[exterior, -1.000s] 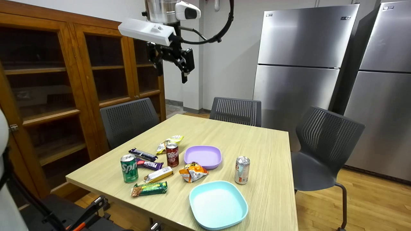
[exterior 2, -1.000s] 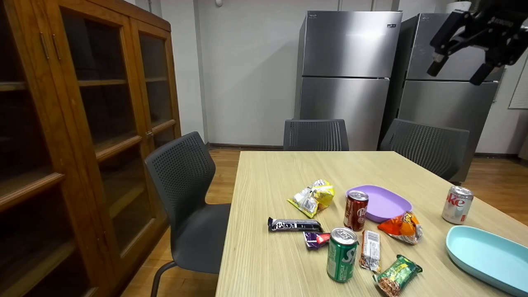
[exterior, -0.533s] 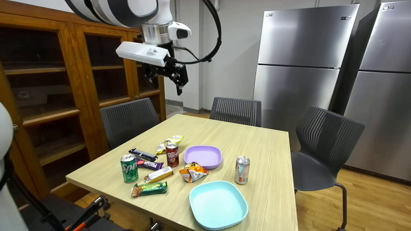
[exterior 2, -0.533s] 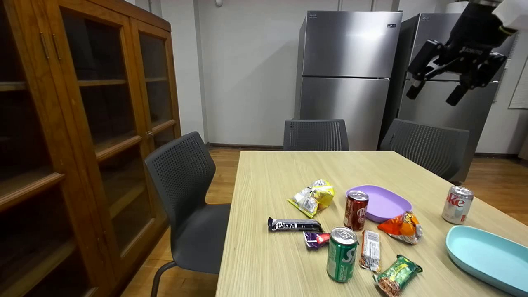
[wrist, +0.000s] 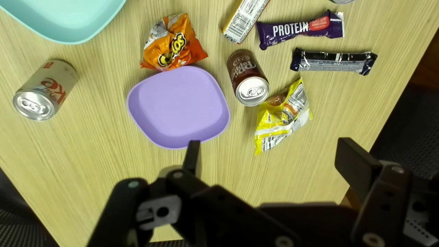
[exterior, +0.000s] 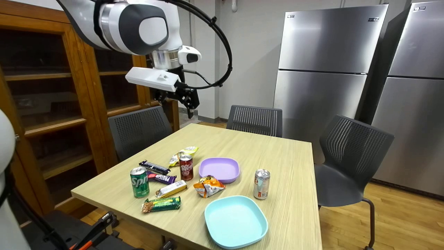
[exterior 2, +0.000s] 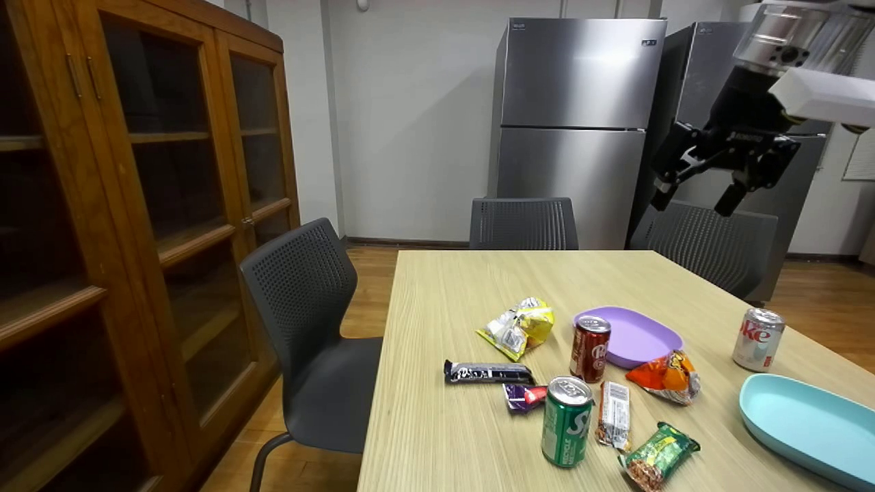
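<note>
Yellow snack bag lies on the table, well below the gripper and just ahead of its jaws in the wrist view. The gripper hangs in the air, jaws spread wide, holding and touching nothing. In both exterior views it has come down over the last second, while everything on the table has stayed put; that brings it closer to the things below, and I judge the work at an early stage. Just beside the bag stands a dark red soda can, and next to that lies a purple plate with an orange snack bag at its edge. Farther out come a navy bar, a purple bar and a yellow bar, then a green soda can and a green snack packet. Beyond the purple plate, apart from it, are a silver soda can and a light blue plate.
</note>
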Available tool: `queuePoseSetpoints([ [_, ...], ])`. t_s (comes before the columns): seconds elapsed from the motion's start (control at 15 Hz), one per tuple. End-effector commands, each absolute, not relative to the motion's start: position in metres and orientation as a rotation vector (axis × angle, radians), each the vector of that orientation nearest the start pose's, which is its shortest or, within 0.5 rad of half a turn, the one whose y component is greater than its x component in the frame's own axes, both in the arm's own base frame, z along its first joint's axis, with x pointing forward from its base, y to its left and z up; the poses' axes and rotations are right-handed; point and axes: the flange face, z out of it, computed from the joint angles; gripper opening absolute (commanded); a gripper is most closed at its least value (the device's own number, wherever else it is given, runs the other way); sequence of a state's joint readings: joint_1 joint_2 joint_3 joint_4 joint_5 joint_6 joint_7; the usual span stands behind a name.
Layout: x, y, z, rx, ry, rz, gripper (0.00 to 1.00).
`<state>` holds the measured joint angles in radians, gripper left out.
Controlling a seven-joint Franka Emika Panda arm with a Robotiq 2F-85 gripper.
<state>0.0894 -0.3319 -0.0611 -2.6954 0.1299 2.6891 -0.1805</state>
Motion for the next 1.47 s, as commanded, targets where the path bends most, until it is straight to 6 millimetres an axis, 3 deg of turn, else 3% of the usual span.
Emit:
queuePoseSetpoints([
  [0.0, 0.426, 0.017, 0.347, -3.053, -0.150, -0.482, 1.00],
  [0.13, 0.428, 0.018, 0.335, -3.066, -0.134, -0.443, 1.00],
  [0.2, 0.425, 0.015, 0.343, -3.048, -0.156, -0.445, 1.00],
  [0.4, 0.426, 0.017, 0.332, -3.055, -0.153, -0.421, 1.00],
  [0.8, 0.427, 0.017, 0.330, -3.063, -0.131, -0.405, 1.00],
  [1.07, 0.434, 0.016, 0.313, -3.093, -0.107, -0.347, 1.00],
  [1.4, 0.457, 0.024, 0.282, -3.087, -0.119, -0.220, 1.00],
])
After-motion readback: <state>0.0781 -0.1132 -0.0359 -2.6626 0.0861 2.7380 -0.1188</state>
